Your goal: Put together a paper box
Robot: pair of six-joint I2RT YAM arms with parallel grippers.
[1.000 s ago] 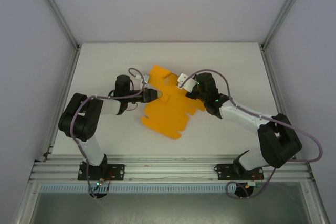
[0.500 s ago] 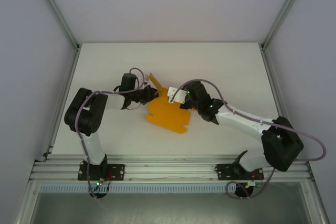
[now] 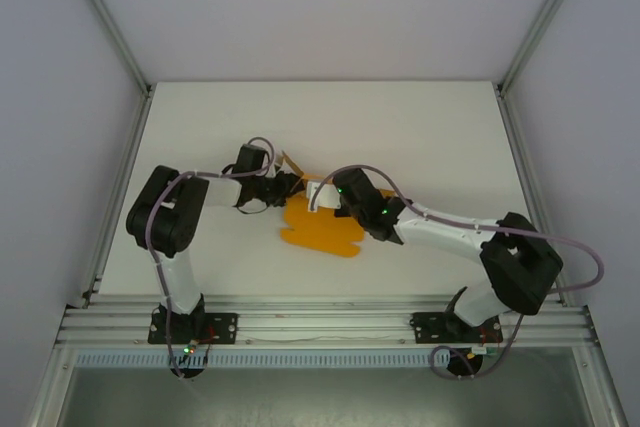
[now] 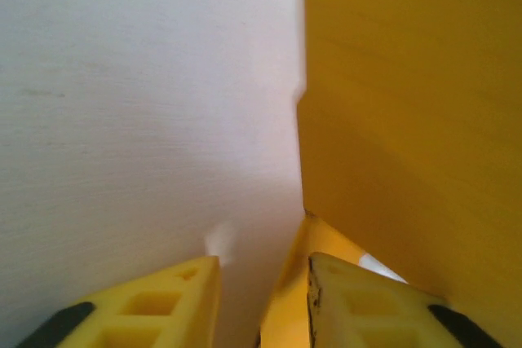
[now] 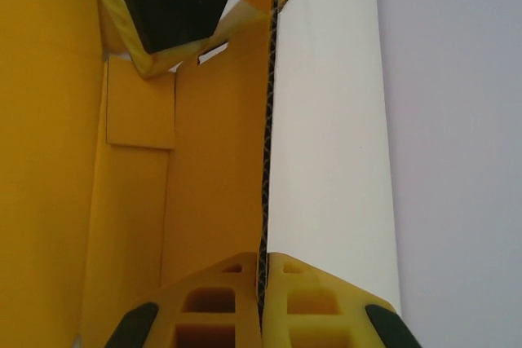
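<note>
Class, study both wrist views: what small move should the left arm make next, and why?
Probably close the left gripper on the box flap edge that seems to lie between its parted jaws. The right gripper is clamped on a panel's edge, so a second grip would steady the fold.

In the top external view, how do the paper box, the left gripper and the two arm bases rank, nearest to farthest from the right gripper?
1. Paper box, pinched in the right gripper itself.
2. Left gripper, just to its left.
3. Left arm base and right arm base, at the near edge: too close to call.
</note>
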